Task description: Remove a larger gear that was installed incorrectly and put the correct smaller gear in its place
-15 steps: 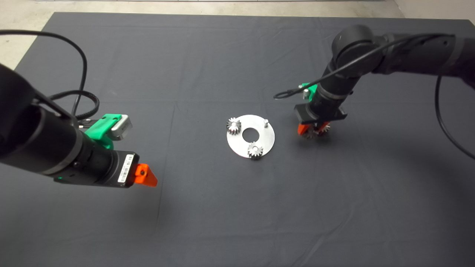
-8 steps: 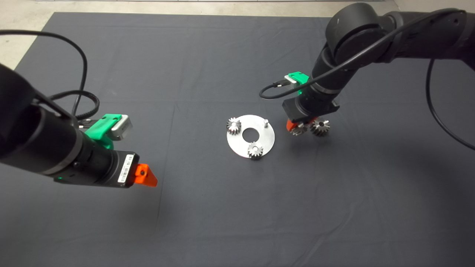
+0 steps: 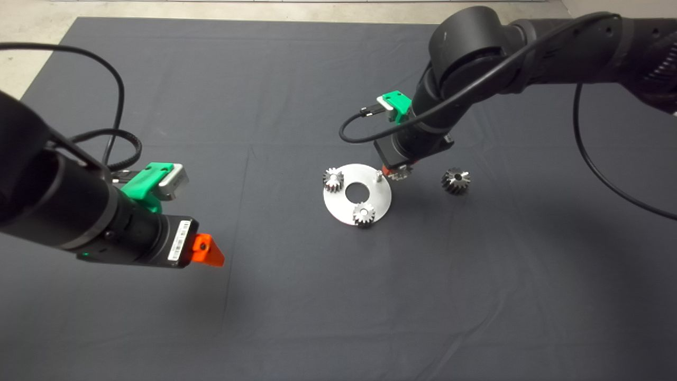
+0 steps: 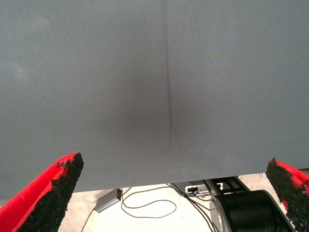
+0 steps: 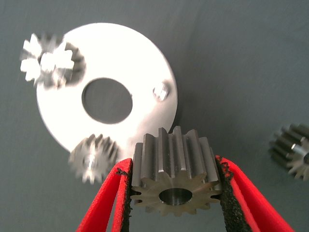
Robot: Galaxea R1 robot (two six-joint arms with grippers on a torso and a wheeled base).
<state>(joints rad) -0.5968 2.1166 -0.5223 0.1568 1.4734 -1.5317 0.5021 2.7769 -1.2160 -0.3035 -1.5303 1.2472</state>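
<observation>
My right gripper (image 3: 395, 170) is shut on the smaller gear (image 3: 402, 172) and holds it just above the right edge of the round steel plate (image 3: 338, 203), close to its bare peg (image 3: 379, 175). In the right wrist view the smaller gear (image 5: 175, 176) sits clamped between the two fingers, with the peg (image 5: 160, 92) and the plate (image 5: 130, 58) beyond it. The larger gear (image 3: 455, 181) lies on the mat to the right of the plate; it also shows in the right wrist view (image 5: 292, 150). My left gripper (image 3: 206, 251) is open and empty at the lower left.
Two other small gears (image 3: 333, 180) (image 3: 364, 214) sit on pegs on the plate, which has a large centre hole. The left wrist view shows bare mat, its edge and cables on the floor (image 4: 145, 208) beyond.
My right gripper has lifted the smaller gear from beside the larger gear and carried it left to the plate's edge. The larger gear stays on the mat. The left arm has not moved.
</observation>
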